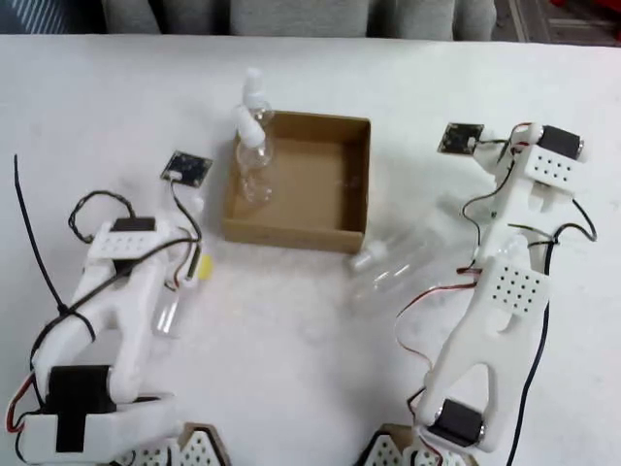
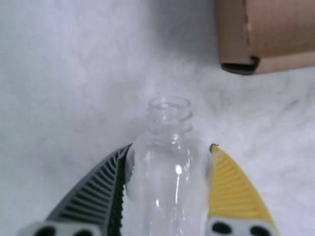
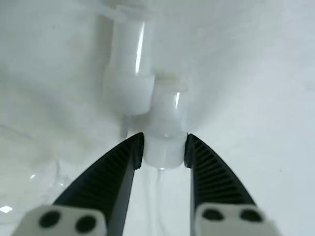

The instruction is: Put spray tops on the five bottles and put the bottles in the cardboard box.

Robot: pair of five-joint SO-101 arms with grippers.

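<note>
Where the left gripper [image 2: 170, 147] closes, its grey and yellow fingers pinch the open bottle [image 2: 167, 187] at the shoulder, just below the bare threaded neck. No top is fitted. This arm sits at the lower left of the high view, with a corner of the cardboard box [image 1: 291, 233] close ahead of the bottle mouth.

The right gripper [image 3: 163, 137] is clamped on the collar of one spray top [image 3: 165, 128]. A second spray top [image 3: 129, 73] lies just beside it on the table [image 1: 310, 349].

Handling, as a judgement:
- Open bottle: clear, thin-walled, apparently empty, so light. The wall is likely to flex and the surface is smooth. Grip at the shoulder, where the shape is stiffest, and use moderate force to avoid crushing or squirting it out.
- Spray top: rigid, light plastic. The collar is the correct hold, since it leaves the nozzle free and keeps the thread axis in line. The dip tube below is thin and will bend if dragged.

Farther out, the cardboard box occupies the upper centre of the high view. The capped bottles [image 1: 254, 146], two as far as can be told, stand in its upper left corner. The loose bottles [image 1: 412, 254] lie on the table right of the box.
</note>
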